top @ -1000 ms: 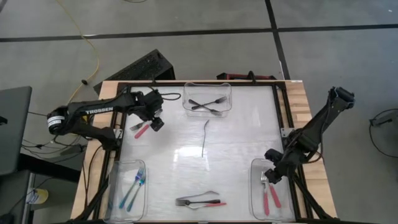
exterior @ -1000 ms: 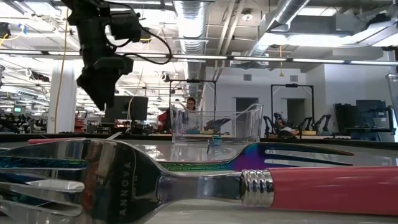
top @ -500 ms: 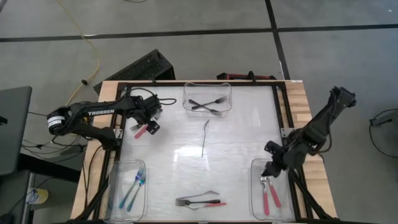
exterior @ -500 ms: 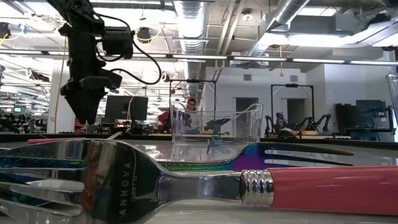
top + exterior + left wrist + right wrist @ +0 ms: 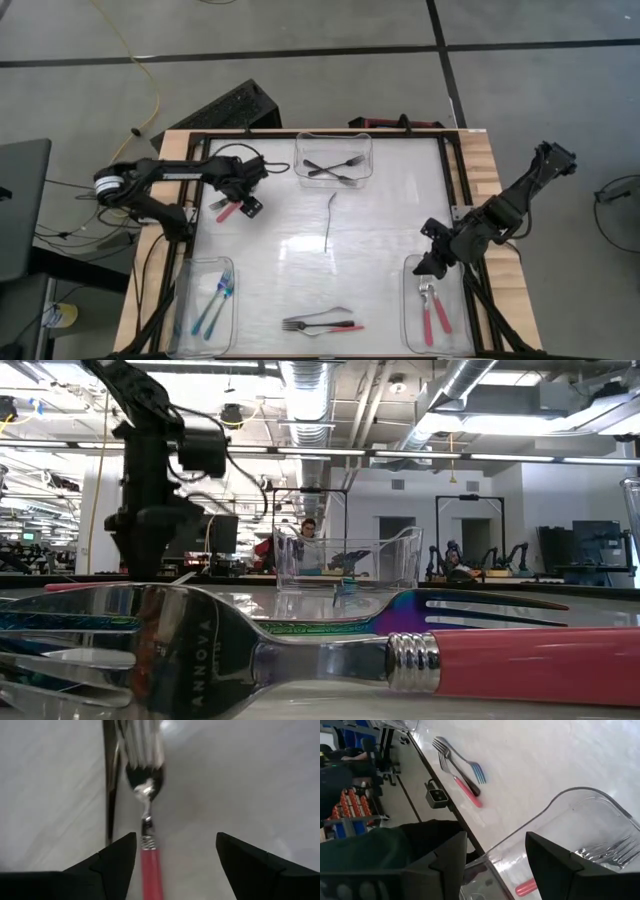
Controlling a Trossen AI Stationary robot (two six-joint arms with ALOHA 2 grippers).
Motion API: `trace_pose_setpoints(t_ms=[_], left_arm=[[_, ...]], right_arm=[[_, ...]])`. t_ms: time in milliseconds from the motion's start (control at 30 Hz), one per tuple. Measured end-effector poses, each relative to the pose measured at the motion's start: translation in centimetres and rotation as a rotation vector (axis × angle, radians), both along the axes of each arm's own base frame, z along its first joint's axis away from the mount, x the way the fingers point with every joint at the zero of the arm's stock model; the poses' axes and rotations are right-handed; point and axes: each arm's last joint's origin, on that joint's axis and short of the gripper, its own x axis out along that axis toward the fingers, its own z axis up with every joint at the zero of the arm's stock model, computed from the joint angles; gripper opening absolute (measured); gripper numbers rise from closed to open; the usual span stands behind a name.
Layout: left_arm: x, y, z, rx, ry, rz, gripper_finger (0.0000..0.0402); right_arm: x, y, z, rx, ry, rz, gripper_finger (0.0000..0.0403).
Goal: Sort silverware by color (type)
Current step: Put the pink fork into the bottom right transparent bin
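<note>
Left gripper (image 5: 240, 203) low over red-handled silver fork (image 5: 148, 835) at table's far-left edge, fingers spread either side of handle, another dark utensil alongside. Right gripper (image 5: 495, 852) spread wide above clear plastic bin (image 5: 412, 300) holding two red-handled pieces (image 5: 433, 312).

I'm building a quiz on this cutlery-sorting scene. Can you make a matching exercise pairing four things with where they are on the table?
Things:
1. crossed dark grey forks
2. two blue-handled forks
3. two red-handled forks
4. lone thin dark utensil

Places:
A. loose on the bare table centre
B. clear bin at the far edge
C. clear bin at the near left corner
D. clear bin at the near right corner

Pairs: 1-B, 2-C, 3-D, 4-A
</note>
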Motion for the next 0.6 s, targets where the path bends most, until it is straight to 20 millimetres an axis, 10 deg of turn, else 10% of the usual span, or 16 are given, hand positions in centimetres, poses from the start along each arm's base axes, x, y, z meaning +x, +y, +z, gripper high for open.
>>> trace_pose_setpoints(t_ms=[333,600], left_arm=[[0.8,0.4,-2.6,-0.088,0.089,-0.017,0.0183],[0.6,0.2,-2.2,-0.083,0.068,-0.036,0.0036]], right_arm=[[-0.3,0.3,0.0,0.004,0.003,0.02,0.0225],[-0.3,0.4,0.0,0.007,0.001,0.02,0.0225]])
